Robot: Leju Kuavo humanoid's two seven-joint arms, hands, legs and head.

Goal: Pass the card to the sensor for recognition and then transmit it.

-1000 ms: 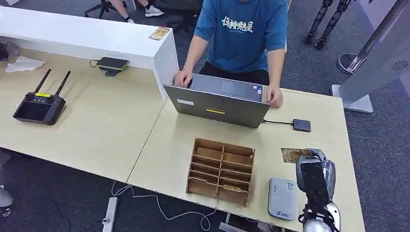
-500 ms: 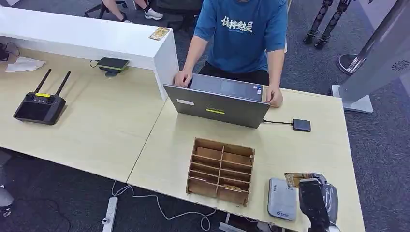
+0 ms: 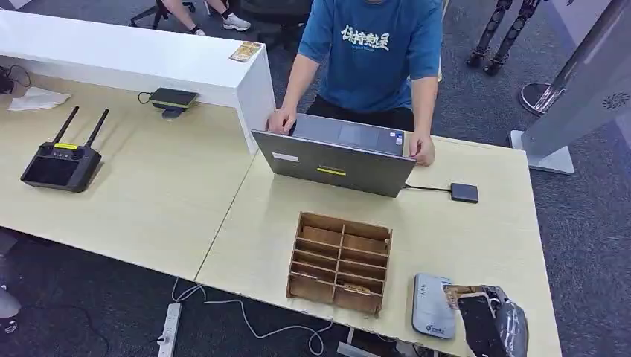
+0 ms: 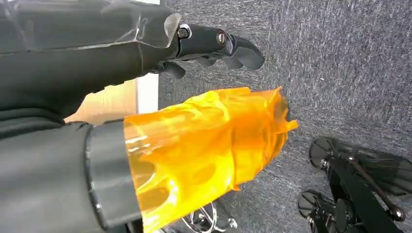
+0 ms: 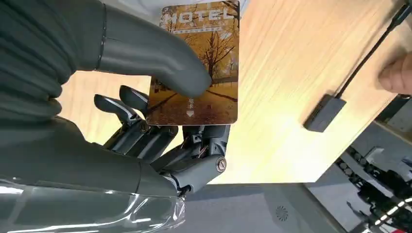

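right hand low at the frame's lower right, thumb and fingers pinching the card | card sticks out past the hand beside the grey reader on the surface | left hand holds nothing, fingers apart
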